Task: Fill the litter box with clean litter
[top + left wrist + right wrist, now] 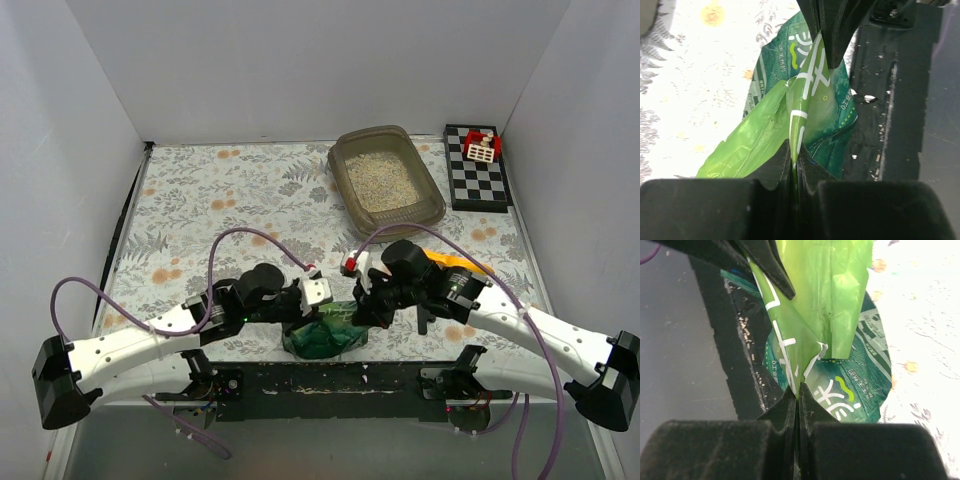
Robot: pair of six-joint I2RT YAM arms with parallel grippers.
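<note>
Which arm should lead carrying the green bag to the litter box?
Right, probably: left gripper and right gripper both pinch the green bag, but the litter box sits on the right arm's side; the left would reach across.

Tally: one litter box [339, 166], one bag [322, 338], one board [480, 186], one scoop [452, 262]. Two tools: left tool [792, 159], right tool [797, 398].

Robot lab booth: white panel walls [300, 70] round floral-cloth table [220, 190].
</note>
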